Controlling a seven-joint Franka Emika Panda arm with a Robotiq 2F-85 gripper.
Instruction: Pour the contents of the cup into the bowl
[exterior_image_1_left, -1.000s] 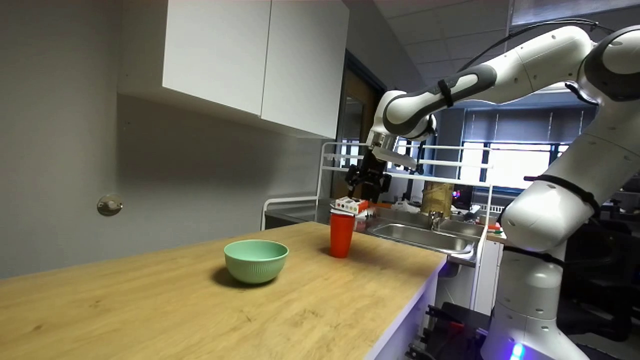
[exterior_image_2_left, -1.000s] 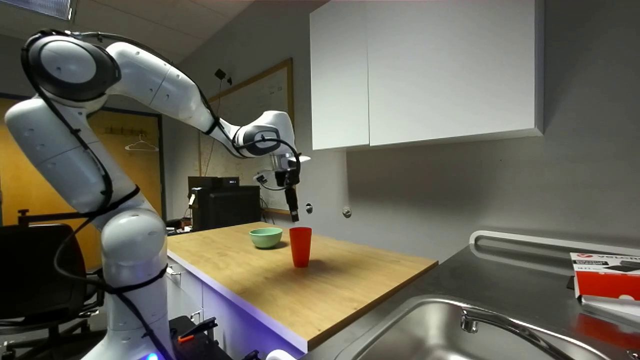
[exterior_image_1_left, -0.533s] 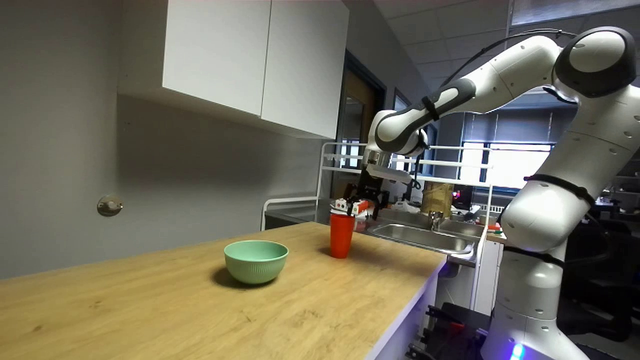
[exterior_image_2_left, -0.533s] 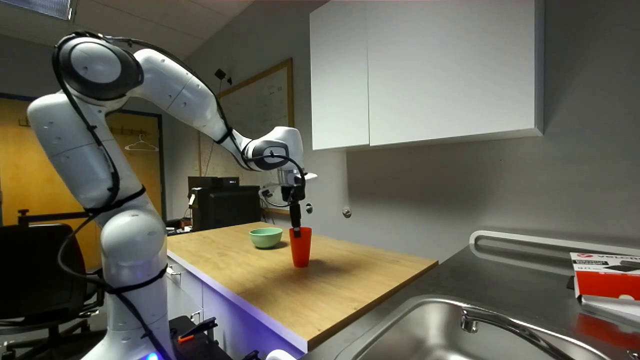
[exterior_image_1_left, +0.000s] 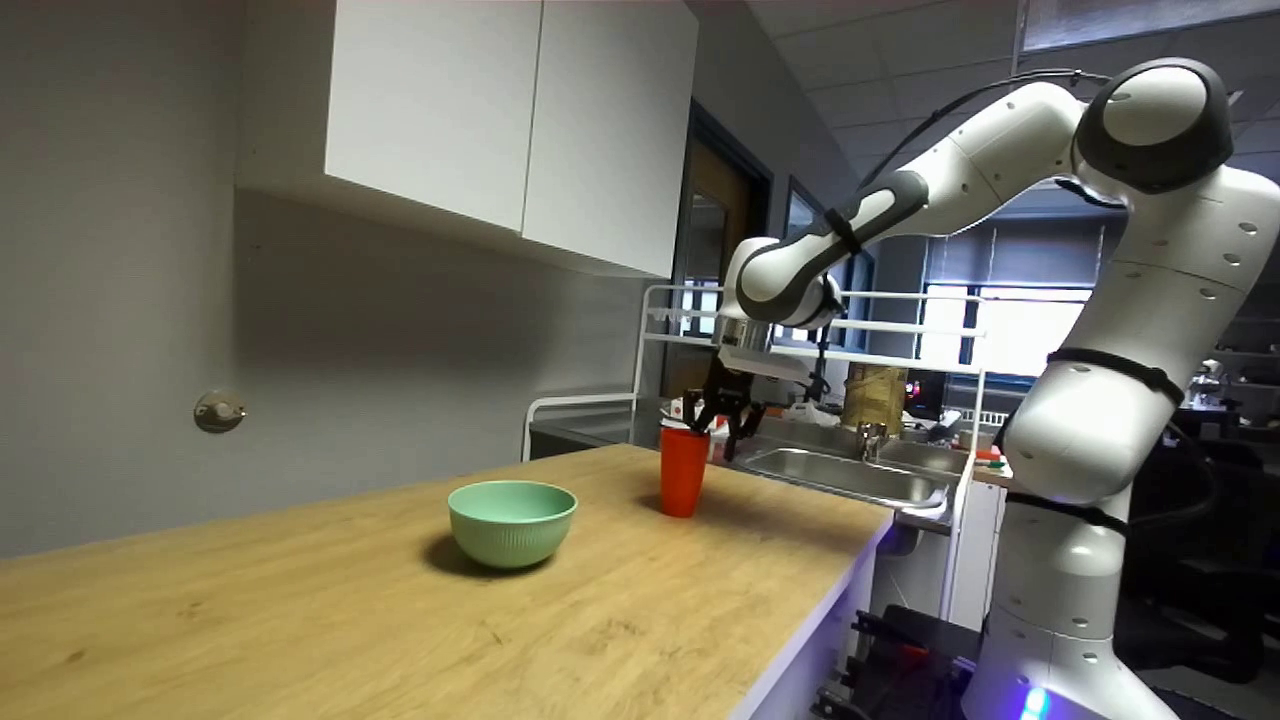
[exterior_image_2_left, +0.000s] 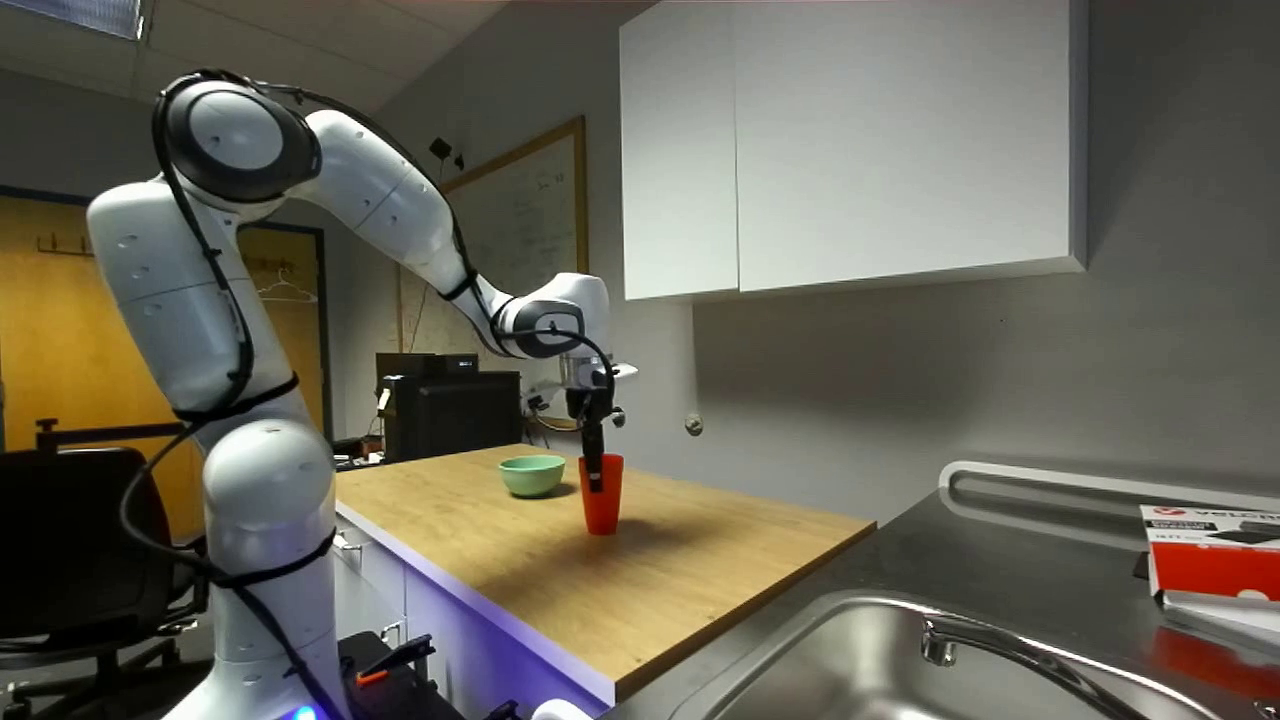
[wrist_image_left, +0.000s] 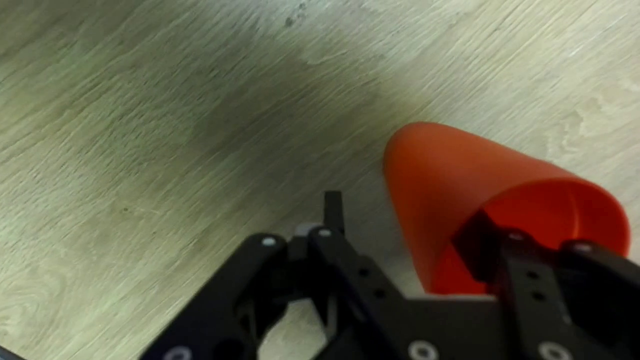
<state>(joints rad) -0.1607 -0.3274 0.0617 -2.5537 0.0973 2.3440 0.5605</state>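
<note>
The red-orange cup (exterior_image_1_left: 683, 485) stands upright on the wooden table in both exterior views (exterior_image_2_left: 602, 512). The wrist view shows the cup (wrist_image_left: 425, 165) from above, with its mouth to the right; its bottom inside is hidden. My gripper (exterior_image_1_left: 716, 440) points down at the cup's rim, also in an exterior view (exterior_image_2_left: 595, 468). In the wrist view my gripper (wrist_image_left: 406, 227) has one finger inside the cup's mouth and the other outside, apart from the wall. The fingers are spread with the cup wall between them. The mint-green bowl (exterior_image_1_left: 512, 530) stands upright nearby, also in an exterior view (exterior_image_2_left: 532, 477).
The wooden table (exterior_image_1_left: 330, 600) carries the cup and bowl. A metal sink (exterior_image_1_left: 850, 475) with a faucet (exterior_image_2_left: 1020, 660) lies beyond the table's edge. A red and white box (exterior_image_2_left: 1215, 560) lies on the dark counter. White cabinets (exterior_image_1_left: 520, 130) hang above the table.
My gripper has come down from above the cup until one finger is inside its mouth. The fingers look somewhat closer together. The cup and bowl have not moved.
</note>
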